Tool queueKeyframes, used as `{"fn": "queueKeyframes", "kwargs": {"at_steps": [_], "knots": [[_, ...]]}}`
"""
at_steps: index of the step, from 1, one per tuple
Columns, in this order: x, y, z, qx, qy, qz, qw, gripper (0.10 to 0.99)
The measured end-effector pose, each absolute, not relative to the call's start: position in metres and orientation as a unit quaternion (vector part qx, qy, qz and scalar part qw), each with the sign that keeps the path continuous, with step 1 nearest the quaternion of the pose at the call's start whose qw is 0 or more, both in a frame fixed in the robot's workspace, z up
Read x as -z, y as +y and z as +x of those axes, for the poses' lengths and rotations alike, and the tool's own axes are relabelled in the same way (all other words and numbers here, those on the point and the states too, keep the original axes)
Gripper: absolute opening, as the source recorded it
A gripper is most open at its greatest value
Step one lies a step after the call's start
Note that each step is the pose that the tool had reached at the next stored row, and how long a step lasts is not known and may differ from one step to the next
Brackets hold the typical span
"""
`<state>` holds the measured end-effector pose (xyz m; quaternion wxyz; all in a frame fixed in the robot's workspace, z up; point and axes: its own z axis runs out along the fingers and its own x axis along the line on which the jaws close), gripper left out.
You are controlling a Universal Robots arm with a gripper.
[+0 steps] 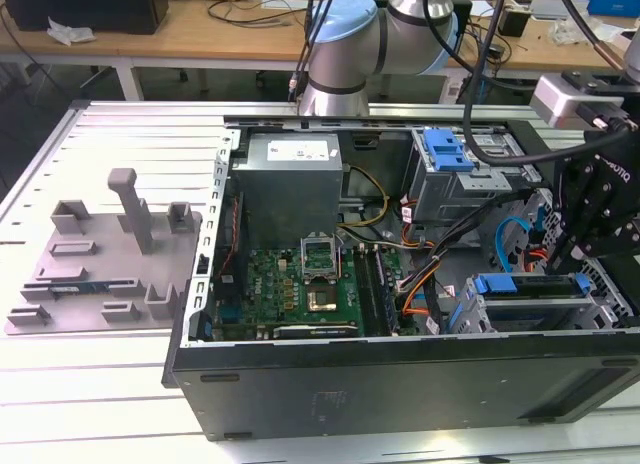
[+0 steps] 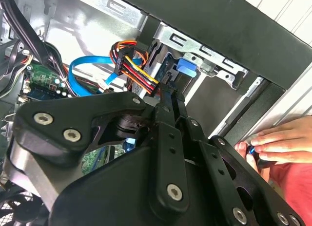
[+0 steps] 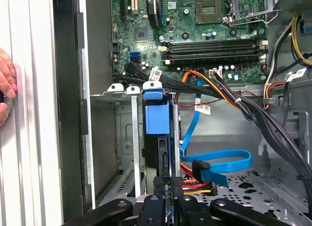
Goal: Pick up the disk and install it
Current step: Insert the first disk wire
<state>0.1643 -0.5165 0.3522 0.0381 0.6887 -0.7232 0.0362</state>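
Item 1, the disk point(image 3: 157, 120): on edge in the drive cage point(image 3: 117, 92), just ahead of my gripper point(image 3: 169, 182), fingers pinched together and holding nothing; I judge a straight, centred push best, keeping off the blue cable point(image 3: 219, 160) beside them.

Grey power supply box point(image 1: 290, 184): white label point(image 1: 300, 152), print too small to read. White tags point(image 3: 202, 109) on cables: illegible. The hand point(image 1: 572, 252): white lettering along its black body, partly hidden.
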Motion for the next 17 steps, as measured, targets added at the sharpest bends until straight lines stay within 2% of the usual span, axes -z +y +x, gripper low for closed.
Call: {"fn": "queueKeyframes", "kwargs": {"at_steps": [17], "knots": [[-0.3483,-0.5165,0.1646,-0.036,-0.723,0.689,0.038,0.165]]}}
